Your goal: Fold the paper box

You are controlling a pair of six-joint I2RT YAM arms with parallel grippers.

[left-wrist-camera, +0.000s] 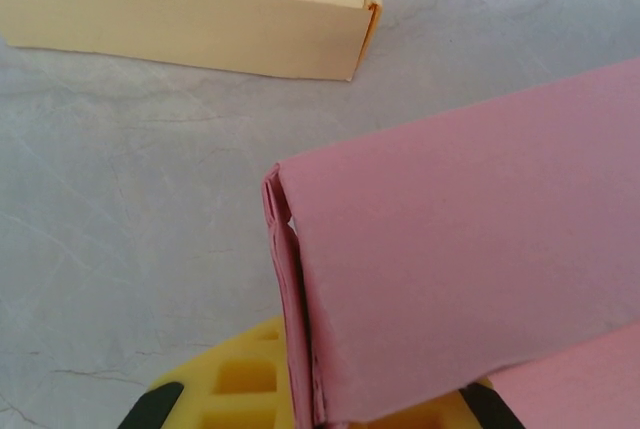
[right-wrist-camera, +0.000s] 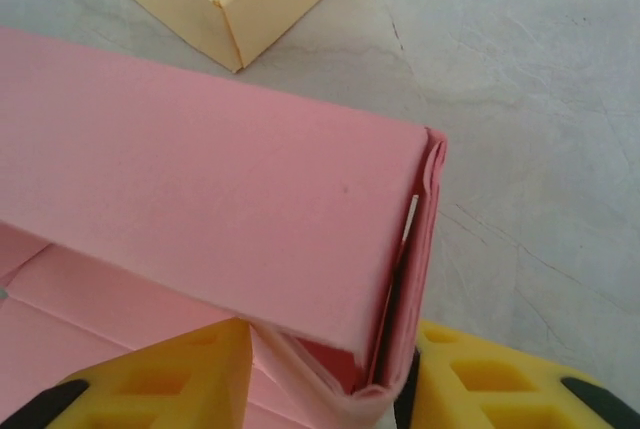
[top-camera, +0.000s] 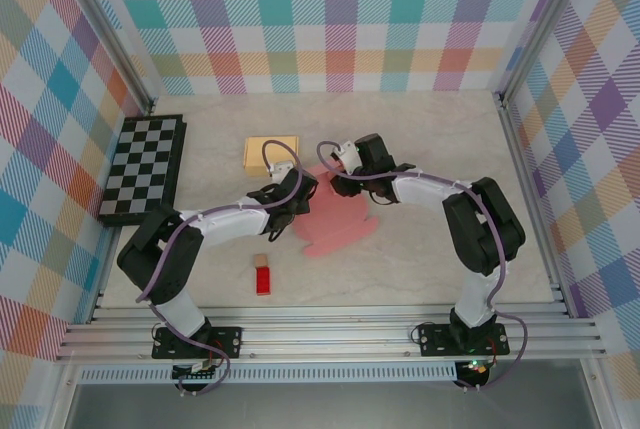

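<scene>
Left claw (left-wrist-camera: 340,404) pinches pink paper box (top-camera: 340,227); right claw (right-wrist-camera: 335,379) still open astride it.

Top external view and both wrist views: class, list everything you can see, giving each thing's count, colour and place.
pink paper box: one, pink, partly folded, table centre
yellow box: one, yellow, just behind the pink one
checkerboard: one, black and white, table's left side
red block: one, red, near edge, left of centre
small cube: one, tan, just behind the red block
table: one, pale marbled
walls: three, multicoloured plaid, around the table
arms: two, black and white, reaching to the centre
left pincer: one, yellow fingers, shut on the pink box's raised wall
right pincer: one, yellow fingers, astride that wall's other end
</scene>
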